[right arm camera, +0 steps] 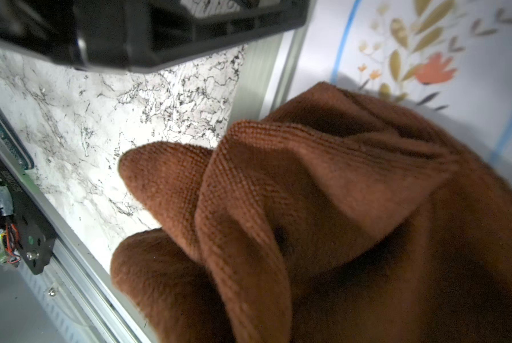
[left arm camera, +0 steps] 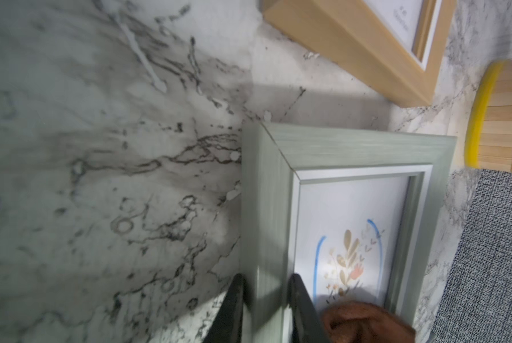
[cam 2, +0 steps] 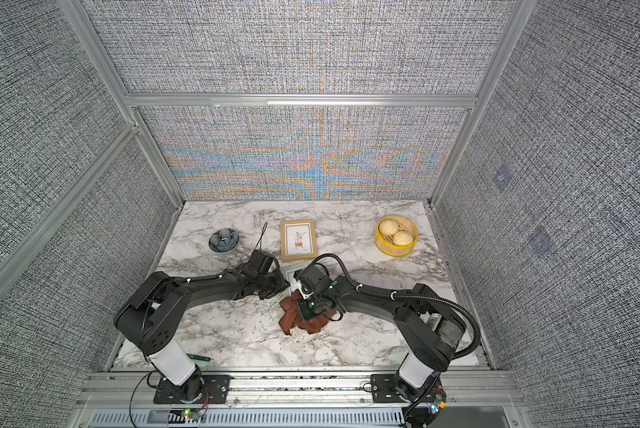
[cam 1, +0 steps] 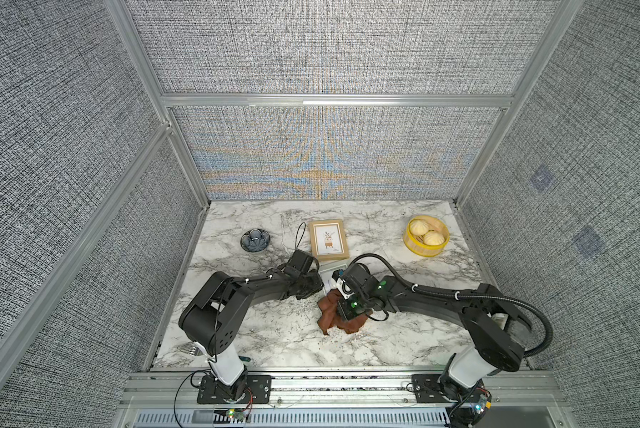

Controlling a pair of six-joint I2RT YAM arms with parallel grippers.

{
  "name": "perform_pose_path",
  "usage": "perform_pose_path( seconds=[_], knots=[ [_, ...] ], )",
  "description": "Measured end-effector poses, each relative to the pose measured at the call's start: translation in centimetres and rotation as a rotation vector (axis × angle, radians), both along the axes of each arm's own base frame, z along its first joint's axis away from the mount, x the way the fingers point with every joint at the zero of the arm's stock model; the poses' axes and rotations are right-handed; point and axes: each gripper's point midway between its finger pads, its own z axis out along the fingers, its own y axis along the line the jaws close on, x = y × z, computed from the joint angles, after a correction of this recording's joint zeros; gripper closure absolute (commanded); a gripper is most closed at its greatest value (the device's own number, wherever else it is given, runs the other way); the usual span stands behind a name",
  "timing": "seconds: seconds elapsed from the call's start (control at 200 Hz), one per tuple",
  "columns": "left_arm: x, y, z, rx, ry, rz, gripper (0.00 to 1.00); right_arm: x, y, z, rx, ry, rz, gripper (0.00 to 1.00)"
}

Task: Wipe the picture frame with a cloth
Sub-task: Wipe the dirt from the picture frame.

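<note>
The picture frame (left arm camera: 349,154) is grey-green with a flower print and lies flat on the marble table (cam 1: 274,333). In both top views the arms hide most of it (cam 1: 331,270) (cam 2: 292,272). My left gripper (left arm camera: 265,308) is shut on one side rail, with one finger outside the rail and the other on the glass. The reddish-brown cloth (right arm camera: 337,208) is bunched up. Part of it rests on the glass over the print's lower end (left arm camera: 364,323), and the remainder trails onto the table (cam 1: 329,318). My right gripper (cam 1: 342,309) is shut on the cloth, which hides its jaws.
A second, tan wooden frame (cam 1: 328,239) lies just behind the grey-green one. A blue patterned bowl (cam 1: 255,240) sits at the back left. At the back right is a yellow-rimmed bamboo steamer (cam 1: 411,242) holding two buns. Fabric walls enclose the table on three sides.
</note>
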Motion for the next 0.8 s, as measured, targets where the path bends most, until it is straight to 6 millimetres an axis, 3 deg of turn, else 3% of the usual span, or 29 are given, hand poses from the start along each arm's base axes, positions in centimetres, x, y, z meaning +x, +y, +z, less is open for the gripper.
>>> perform_pose_path(
  seconds=[0.135, 0.24, 0.395, 0.5, 0.6, 0.701, 0.801],
  knots=[
    [-0.1, 0.3, 0.0, -0.002, 0.007, 0.027, 0.93, 0.0, 0.6, -0.6, 0.0, 0.012, 0.025, 1.0],
    [-0.1, 0.4, 0.1, 0.008, 0.014, 0.029, 0.93, 0.3, 0.1, -0.7, 0.004, 0.007, 0.018, 1.0],
    [0.2, 0.4, 0.6, 0.036, 0.01, 0.008, 0.89, 1.7, -4.0, -0.8, 0.013, 0.025, -0.087, 1.0],
    [0.2, 0.4, 0.6, 0.046, 0.011, -0.004, 0.89, 2.1, -4.9, -0.8, 0.0, 0.015, -0.111, 1.0],
    [0.2, 0.3, 0.4, 0.053, 0.015, -0.013, 0.89, 1.8, -4.1, -1.0, -0.018, 0.012, -0.085, 1.0],
    [0.1, 0.3, 0.2, 0.058, 0.021, -0.018, 0.89, 1.1, -1.2, -0.7, 0.009, -0.004, -0.01, 1.0],
    [0.0, 0.3, 0.0, 0.059, 0.026, -0.021, 0.89, 0.4, 0.2, -0.5, 0.034, -0.004, 0.037, 1.0]
  ],
)
